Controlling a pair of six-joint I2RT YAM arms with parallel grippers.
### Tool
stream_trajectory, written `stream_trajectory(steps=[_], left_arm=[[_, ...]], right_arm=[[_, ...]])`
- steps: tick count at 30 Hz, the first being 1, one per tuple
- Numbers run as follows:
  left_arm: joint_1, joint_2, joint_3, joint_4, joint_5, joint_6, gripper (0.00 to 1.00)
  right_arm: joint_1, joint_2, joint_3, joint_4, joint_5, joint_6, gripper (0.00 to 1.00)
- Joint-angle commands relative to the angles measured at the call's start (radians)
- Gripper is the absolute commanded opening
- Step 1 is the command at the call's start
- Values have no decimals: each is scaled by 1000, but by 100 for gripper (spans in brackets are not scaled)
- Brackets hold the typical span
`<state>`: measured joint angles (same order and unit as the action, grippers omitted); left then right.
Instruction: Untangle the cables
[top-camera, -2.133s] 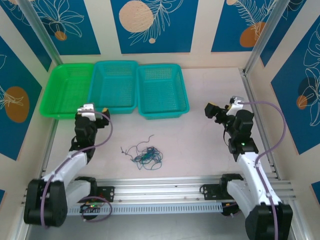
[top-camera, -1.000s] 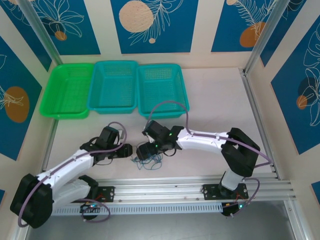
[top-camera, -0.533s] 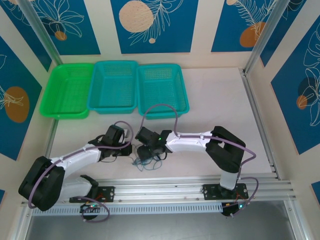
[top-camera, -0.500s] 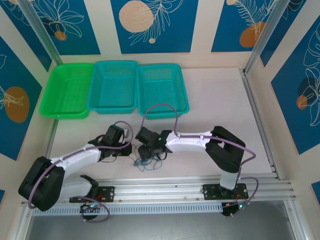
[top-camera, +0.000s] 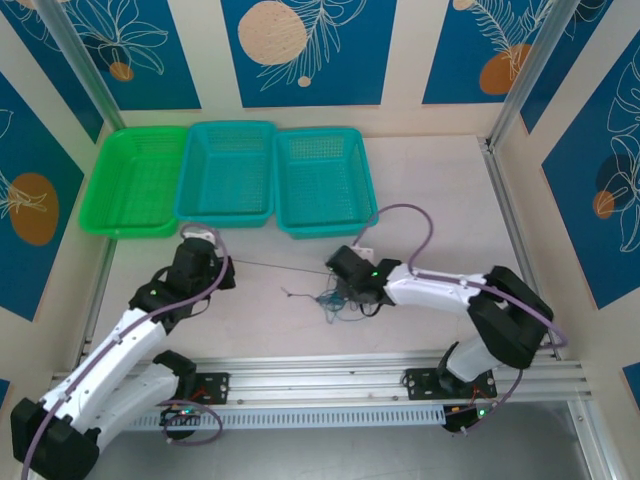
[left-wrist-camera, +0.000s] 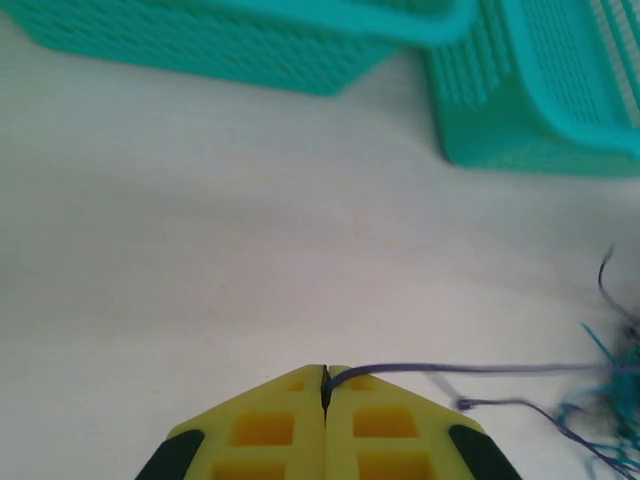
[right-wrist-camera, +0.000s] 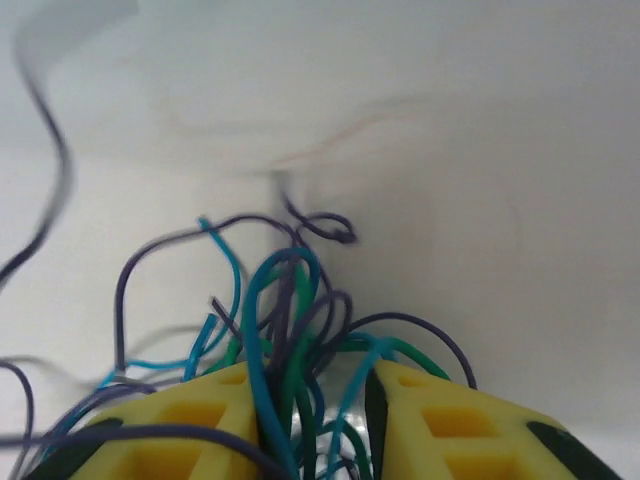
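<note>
Overhead: the left arm (top-camera: 150, 310) is bent beside the baskets (top-camera: 230, 175), the right arm (top-camera: 440, 290) lies low over the cables (top-camera: 335, 300), one dark strand (top-camera: 280, 266) taut between them. Left wrist: the left gripper (left-wrist-camera: 325, 385) pinches that strand. Right wrist: the right gripper (right-wrist-camera: 312, 405) clamps the bunched cables.

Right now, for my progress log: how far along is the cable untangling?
Done: nothing fully freed. In hand: the left gripper pinches one thin dark cable taut while the right gripper clamps the tangle of thin green, teal and dark cables. Left: separating every strand.
</note>
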<state>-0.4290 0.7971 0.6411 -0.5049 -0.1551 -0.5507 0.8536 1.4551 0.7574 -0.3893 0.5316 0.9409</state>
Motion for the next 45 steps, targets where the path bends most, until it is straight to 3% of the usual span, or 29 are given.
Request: stream_trajectory(steps=[1,6,8,10,12,13,15,18,22,25,27,30,36,42,45], left_arm=[[88,-40,49,-122,-130,-9,0],[149,-59,37,-101,-54,-15,0],[148,-46,-8,-6,88,6,0],[143,-26,-98,214,354,21,0],[98,6,-201,472,508,-37,0],[46,22,-244,570,506,-55,0],[-62,54,-279,633,411,-19,4],[-164,109,-299,631,270,49,23],[-190,121,-296,572,157,90,54],[-190,40,-282,515,85,152,67],[-193,-21,-273,512,82,208,67],[-210,-32,-249,559,185,302,67],[-310,159,-210,739,358,400,72],[-350,359,-168,849,262,436,74],[-352,447,-156,920,354,466,77]], right_arm=[[-87,-103,-99,-121,95,150,36],[-202,-253,-206,-73,43,139,36],[-214,-281,-228,-2,-17,42,30],[-203,-288,-220,55,-86,-70,17],[-188,-286,-198,88,-130,-162,6],[-182,-286,-185,90,-140,-191,1],[-179,-290,-167,108,-172,-257,0],[-181,-308,-147,151,-244,-361,0],[-181,-325,-113,150,-303,-451,0],[-183,-332,-84,114,-301,-504,0],[-183,-341,-66,97,-319,-542,0],[-184,-359,-45,97,-399,-590,0],[-188,-383,4,114,-506,-611,0],[-189,-423,43,116,-591,-635,0],[-194,-444,46,120,-598,-634,0]])
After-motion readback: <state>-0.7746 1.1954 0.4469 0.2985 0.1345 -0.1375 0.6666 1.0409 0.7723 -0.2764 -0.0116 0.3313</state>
